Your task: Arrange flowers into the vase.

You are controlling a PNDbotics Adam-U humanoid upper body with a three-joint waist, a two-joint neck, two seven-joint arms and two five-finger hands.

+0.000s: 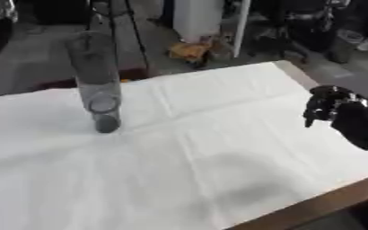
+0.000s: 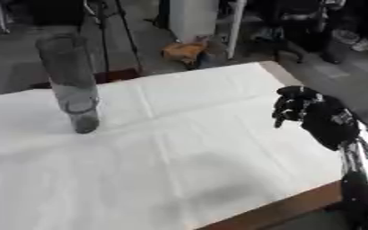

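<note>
A tall clear glass vase (image 1: 95,83) stands upright on the white tablecloth (image 1: 187,152) at the back left. No flowers show in either view. My right hand (image 2: 305,110) hovers above the cloth's right side, fingers curled downward and holding nothing. It is far to the right of the vase. My left hand is partly in view at the left eye's top left corner.
The table's brown wooden edge (image 1: 313,209) runs along the lower right. Beyond the far edge lie a grey floor, a tripod's legs (image 1: 136,31), a white column (image 1: 196,18) and a yellowish object (image 1: 191,51).
</note>
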